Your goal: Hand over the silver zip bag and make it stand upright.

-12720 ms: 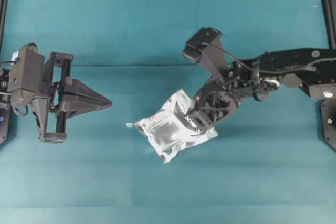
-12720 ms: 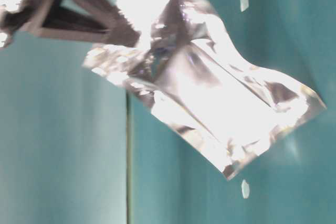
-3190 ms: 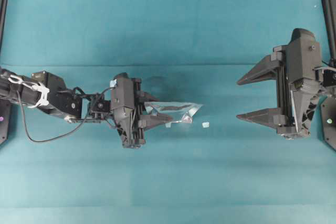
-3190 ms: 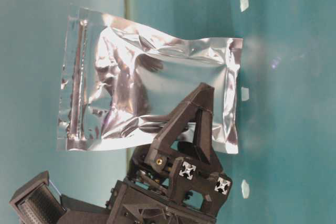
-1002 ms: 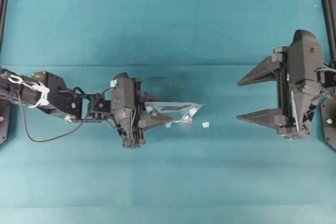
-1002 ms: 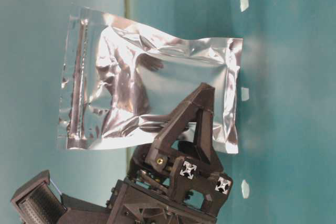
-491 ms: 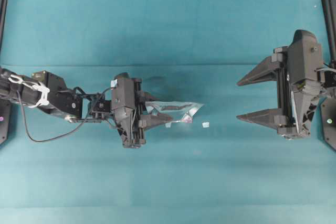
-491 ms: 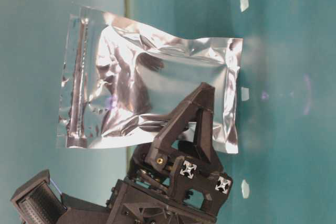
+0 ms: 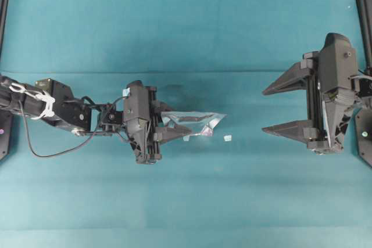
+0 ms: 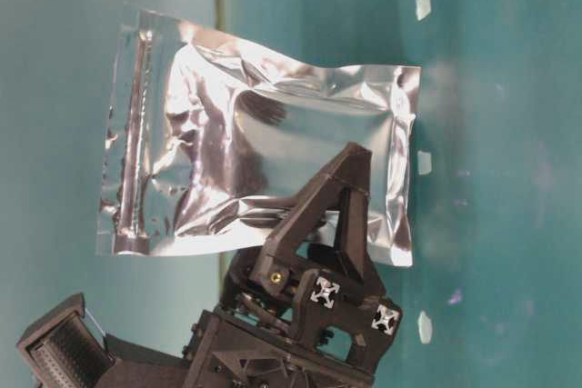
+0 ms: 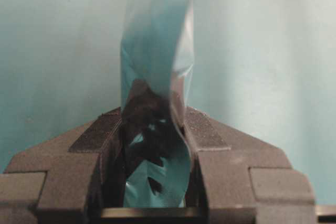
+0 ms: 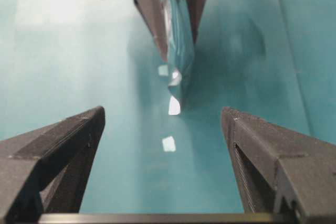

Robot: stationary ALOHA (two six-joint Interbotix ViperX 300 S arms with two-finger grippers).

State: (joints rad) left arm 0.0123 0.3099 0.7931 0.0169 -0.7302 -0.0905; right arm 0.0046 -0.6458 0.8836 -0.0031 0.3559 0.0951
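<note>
The silver zip bag (image 9: 196,124) is seen edge-on from overhead, at the table's middle. In the table-level view the bag (image 10: 273,152) shows its crinkled broad face, with the zip strip on the side away from the cloth. My left gripper (image 9: 179,122) is shut on the bag's near side, one finger (image 10: 341,215) lying across the foil. In the left wrist view the bag (image 11: 157,51) rises from between the pads of the left gripper (image 11: 153,114). My right gripper (image 9: 264,111) hangs wide open far to the right, holding nothing. The right wrist view looks between the right gripper's (image 12: 163,116) fingers at the bag (image 12: 178,35).
A tiny pale scrap (image 9: 228,138) lies on the teal cloth just right of the bag, also visible as the scrap (image 12: 168,143). Black frame posts (image 9: 3,4) stand at the table's left and right edges.
Much earlier my right gripper held the bag; now the left holds it and the right has drawn back, open. Over the last second nothing has visibly moved.
</note>
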